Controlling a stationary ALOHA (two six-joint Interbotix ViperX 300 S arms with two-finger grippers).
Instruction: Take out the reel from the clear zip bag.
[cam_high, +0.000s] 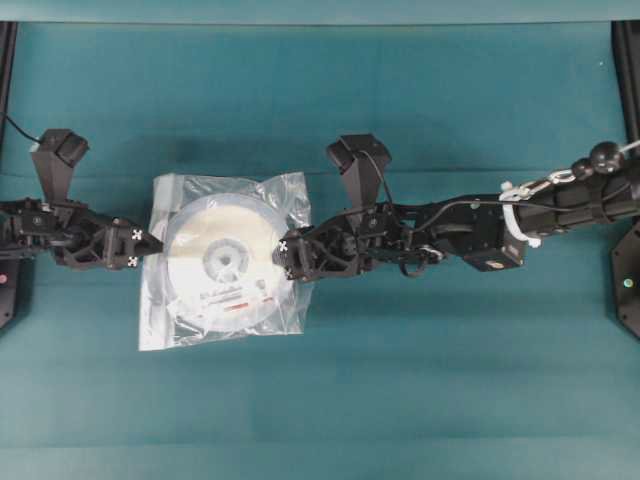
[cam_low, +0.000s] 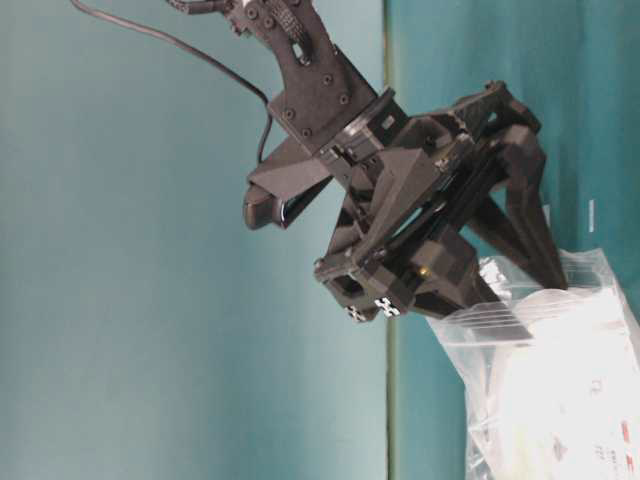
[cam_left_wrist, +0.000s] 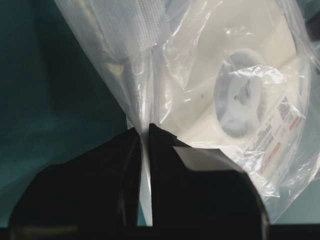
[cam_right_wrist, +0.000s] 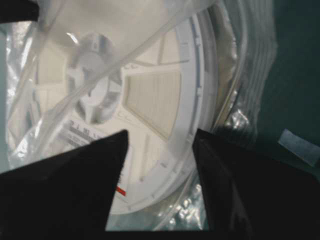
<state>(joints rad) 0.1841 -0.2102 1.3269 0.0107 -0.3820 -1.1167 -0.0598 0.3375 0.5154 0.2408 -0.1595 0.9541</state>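
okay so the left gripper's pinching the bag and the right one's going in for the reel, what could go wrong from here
1. The left gripper pinches only a thin fold at the edge of the clear zip bag; a pull could slip it free.
2. The right gripper has its jaws apart around the rim of the reel with film lying across it, so it may clamp plastic together with the reel and drag the bag along.

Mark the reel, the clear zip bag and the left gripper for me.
reel (cam_high: 222, 262), overhead view, on its grey hub.
clear zip bag (cam_high: 290, 190), overhead view, on its crinkled far corner.
left gripper (cam_left_wrist: 145, 131), left wrist view, where the fingertips pinch the bag.
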